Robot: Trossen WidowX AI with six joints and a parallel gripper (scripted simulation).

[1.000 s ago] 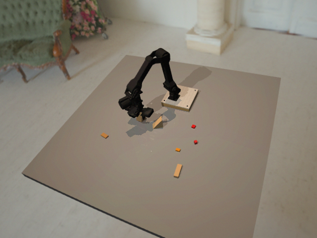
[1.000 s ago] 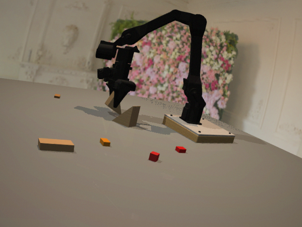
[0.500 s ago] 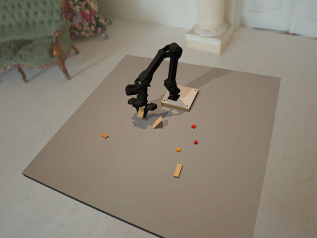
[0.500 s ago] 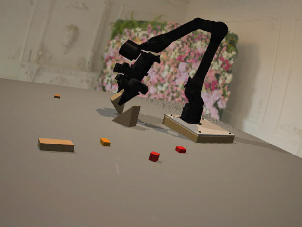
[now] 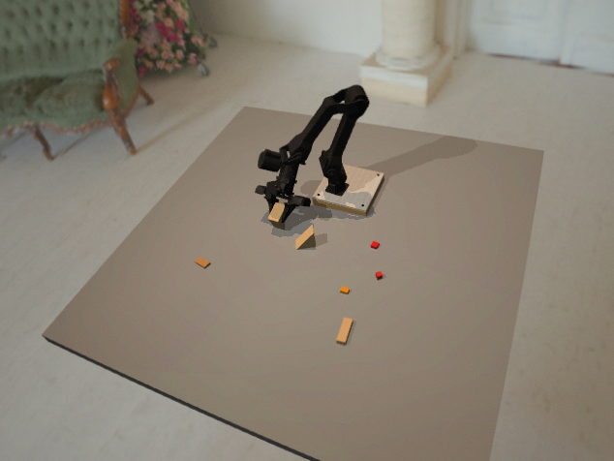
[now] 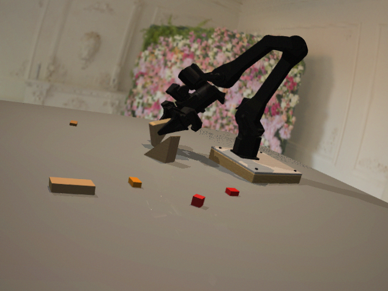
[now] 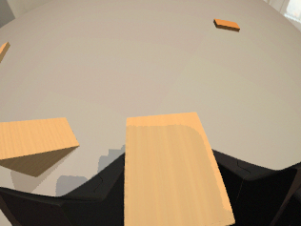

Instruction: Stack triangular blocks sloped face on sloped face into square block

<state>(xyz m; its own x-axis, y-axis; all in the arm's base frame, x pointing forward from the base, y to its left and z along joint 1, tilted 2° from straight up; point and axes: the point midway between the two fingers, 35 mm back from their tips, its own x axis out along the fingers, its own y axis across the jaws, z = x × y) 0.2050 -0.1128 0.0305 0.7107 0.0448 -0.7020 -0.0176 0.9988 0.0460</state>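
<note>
My gripper (image 5: 282,204) (image 6: 163,129) (image 7: 163,154) is shut on one tan triangular block (image 5: 275,213) (image 6: 155,135) (image 7: 167,152). I hold the block tilted and low over the table, in front of the arm's base. I cannot tell whether it clears the surface. The other triangular block (image 5: 305,237) (image 6: 164,150) (image 7: 34,142) rests on the table a short way to the side, with one sloped face up. The two blocks are apart. In the wrist view the held block fills the space between my dark fingers.
The arm's wooden base plate (image 5: 369,191) (image 6: 269,175) lies behind. Two red cubes (image 5: 375,244) (image 5: 379,274) (image 6: 232,191) (image 6: 197,200), an orange cube (image 5: 344,290) (image 6: 134,181), a long tan block (image 5: 344,329) (image 6: 71,185) and a flat orange piece (image 5: 201,261) (image 6: 73,123) (image 7: 227,24) lie scattered on the table.
</note>
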